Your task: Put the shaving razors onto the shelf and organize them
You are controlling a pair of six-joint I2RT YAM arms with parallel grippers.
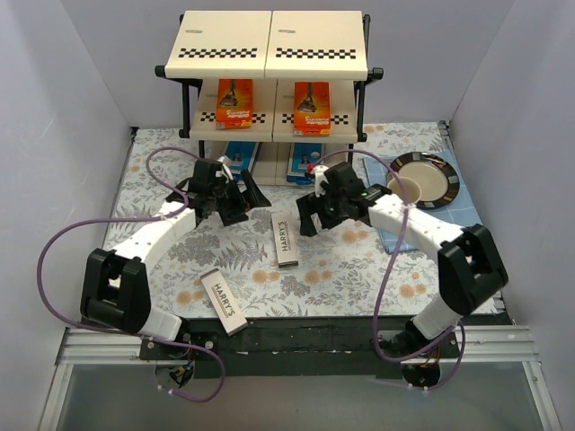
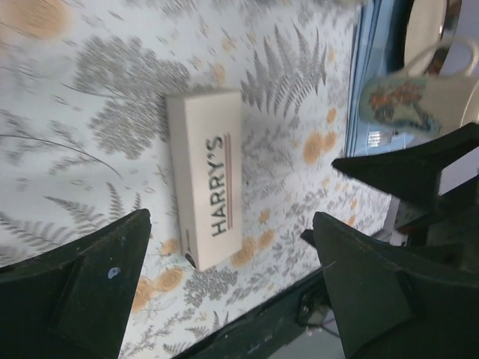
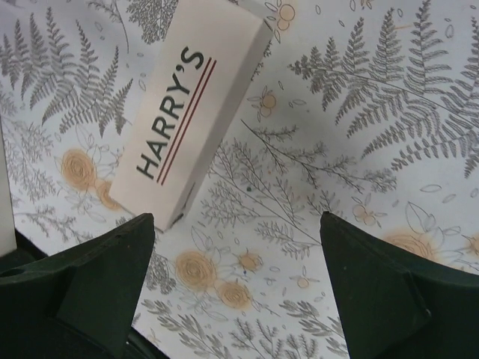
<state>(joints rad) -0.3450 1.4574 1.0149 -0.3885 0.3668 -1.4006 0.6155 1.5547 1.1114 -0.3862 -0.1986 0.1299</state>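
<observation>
Judging the middle HARRY'S box, flat on the floral cloth with its long axis running near-to-far, I see it just near-left of my right gripper, farther from my left gripper, both spread wide and empty

Top view bright, even light from above, soft shadows; shelf dims its lowest tier. Left wrist view motion-blurred, mug smeared. Right wrist view sharp: tablecloth crisp, fingers dark silhouettes.
</observation>
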